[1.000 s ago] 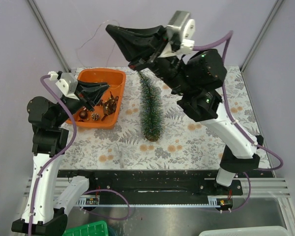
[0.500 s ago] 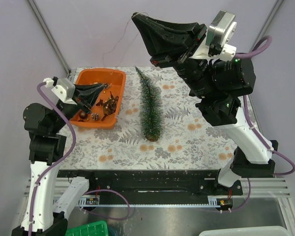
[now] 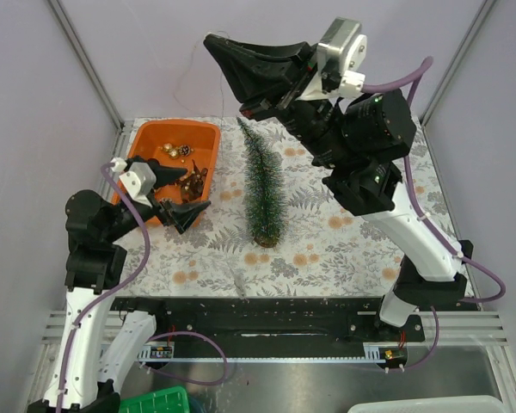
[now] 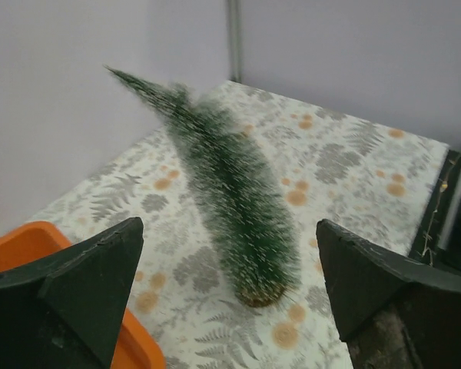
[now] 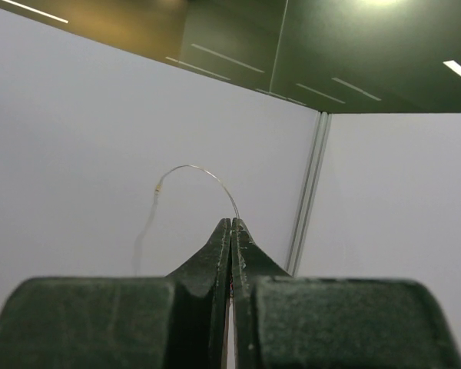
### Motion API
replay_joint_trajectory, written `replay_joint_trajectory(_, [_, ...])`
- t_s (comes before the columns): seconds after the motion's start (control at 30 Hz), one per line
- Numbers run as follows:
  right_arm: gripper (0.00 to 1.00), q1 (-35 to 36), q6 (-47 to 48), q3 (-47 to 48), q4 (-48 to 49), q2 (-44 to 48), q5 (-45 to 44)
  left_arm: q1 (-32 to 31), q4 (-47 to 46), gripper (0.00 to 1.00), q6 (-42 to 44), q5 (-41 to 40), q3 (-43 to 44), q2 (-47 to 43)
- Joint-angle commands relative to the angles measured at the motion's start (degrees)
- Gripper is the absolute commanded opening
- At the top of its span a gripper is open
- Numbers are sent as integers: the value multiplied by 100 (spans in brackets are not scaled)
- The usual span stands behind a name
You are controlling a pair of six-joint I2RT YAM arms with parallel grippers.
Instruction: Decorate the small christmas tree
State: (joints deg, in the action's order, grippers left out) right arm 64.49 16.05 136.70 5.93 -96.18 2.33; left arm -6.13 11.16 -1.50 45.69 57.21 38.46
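From the small christmas tree (image 3: 264,194), the mat (image 3: 327,249) lies open at 4 to 7 o'clock. At 9 o'clock the orange tray (image 3: 211,151) and the spread left gripper (image 3: 197,188) narrow the gap. The right arm (image 3: 361,146) overhangs 1 to 3, its right gripper (image 3: 213,43) pinching a thin wire (image 5: 196,169) high at 11.

Left gripper (image 3: 189,191) is still above the orange tray (image 3: 202,138), now at its near right corner. Jaws go from nearly closed to wide apart. Right gripper (image 3: 211,41), thin wire (image 5: 192,169) pinched, stays high above the small christmas tree (image 3: 264,189), swings right, then back left.
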Motion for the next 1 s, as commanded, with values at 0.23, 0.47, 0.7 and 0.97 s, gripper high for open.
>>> replay_joint_trajectory(0.23, [0,-42,-463,577,-180,-217,242,-142,159,99,492,2654,-1159,-866])
replay_joint_trajectory(0.47, [0,-42,-735,778,-136,-348,365,-809,-156,99,344,2393,-1238,-682])
replay_joint_trajectory(0.7, [0,-42,-928,1095,-198,-516,488,-1487,-2020,99,-852,1029,-1555,-155])
replay_joint_trajectory(0.97, [0,-42,-1025,911,-93,-410,619,-1874,-1933,96,-738,845,-1537,170])
